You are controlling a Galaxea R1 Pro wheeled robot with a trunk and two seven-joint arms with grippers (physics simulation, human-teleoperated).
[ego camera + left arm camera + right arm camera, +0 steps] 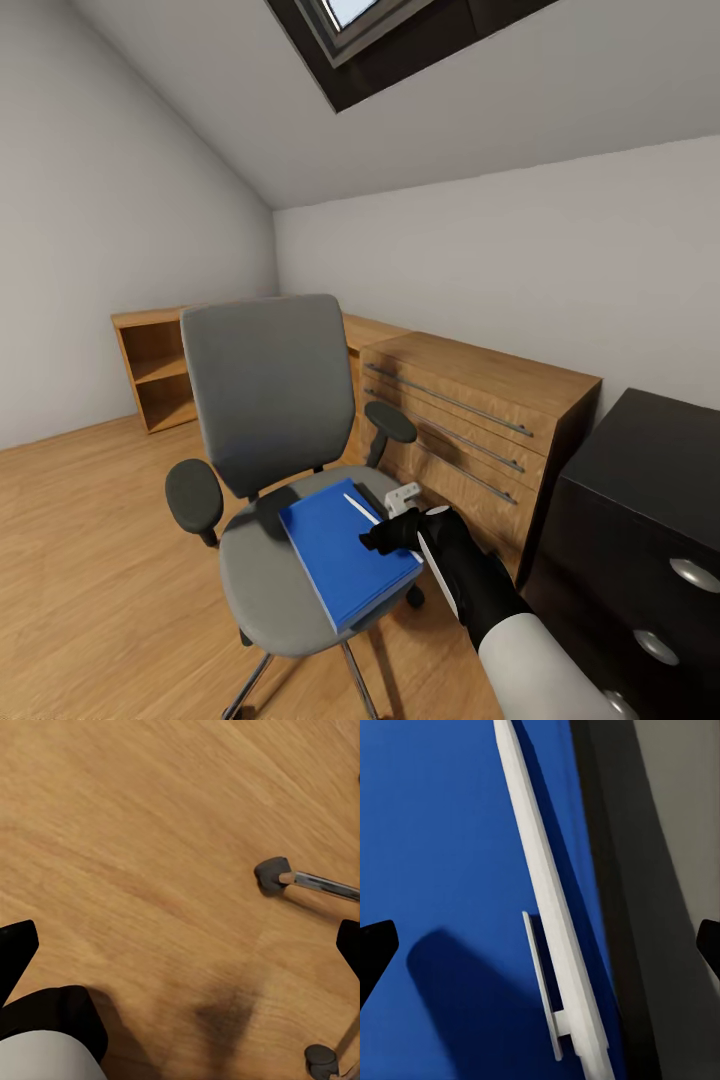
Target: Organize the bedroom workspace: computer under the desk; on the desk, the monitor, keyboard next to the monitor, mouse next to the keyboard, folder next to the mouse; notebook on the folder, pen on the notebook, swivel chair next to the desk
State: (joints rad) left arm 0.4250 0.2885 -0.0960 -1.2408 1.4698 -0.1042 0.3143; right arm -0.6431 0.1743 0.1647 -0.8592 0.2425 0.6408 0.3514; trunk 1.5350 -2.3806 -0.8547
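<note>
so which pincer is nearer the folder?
Right. The right pincer hovers over the folder's edge on the swivel chair, by a white pen. The left points at bare floor near the chair's castors.

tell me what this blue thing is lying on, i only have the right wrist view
observer: the folder lies on the grey seat of the swivel chair, slightly overhanging the seat's front edge.
operator: whats behind the chair
observer: a light-wood drawer unit stands against the wall, with a black cabinet beside it.
operator: and my left arm
observer: the left arm's fingers are spread apart above the wood floor, near a chair castor.
</note>
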